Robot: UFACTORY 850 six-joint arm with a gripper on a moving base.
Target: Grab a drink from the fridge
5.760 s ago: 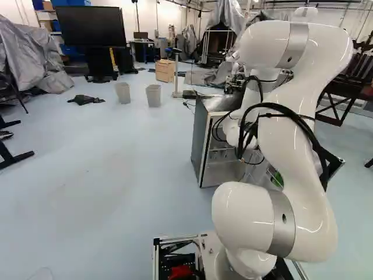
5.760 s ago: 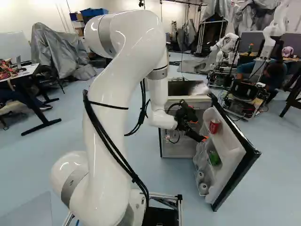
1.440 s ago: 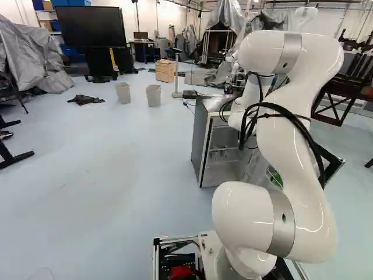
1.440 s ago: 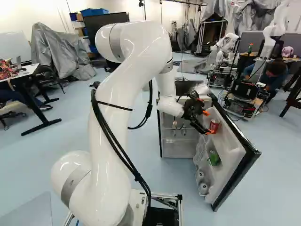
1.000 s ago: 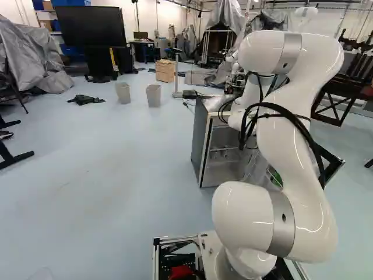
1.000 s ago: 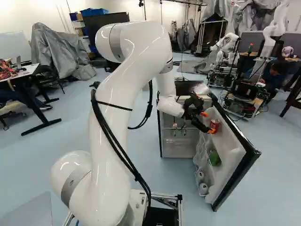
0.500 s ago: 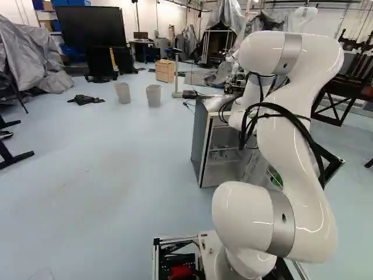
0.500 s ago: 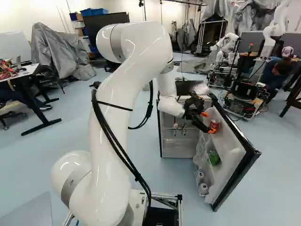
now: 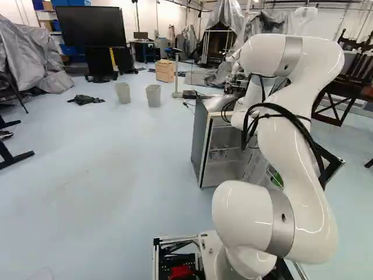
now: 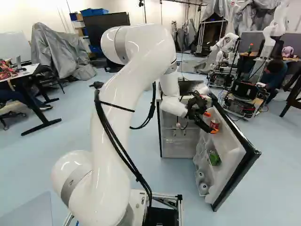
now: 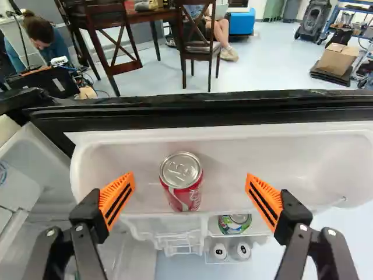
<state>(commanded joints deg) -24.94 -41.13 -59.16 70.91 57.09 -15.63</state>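
The arm (image 10: pixel 113 141) reaches forward to the fridge (image 9: pixel 201 140), whose door (image 10: pixel 228 176) stands open. At its far end, the tool (image 10: pixel 210 122) is spread wide over the door's top shelf (image 11: pixel 291 151), its orange pads (image 11: pixel 118 197) well apart. The red can (image 11: pixel 182 181) stands upright on that shelf, between the fingers and touching neither pad; it's nearer one finger than the other. Below the top shelf sits a green can (image 11: pixel 235 223), and lower down are two pale cans (image 11: pixel 219 251) side by side. Past the door, the wrist view shows a wooden chair (image 11: pixel 201 49). In the left base view, two bins (image 9: pixel 153 96) stand on the floor, near a wooden box (image 9: pixel 165 71)
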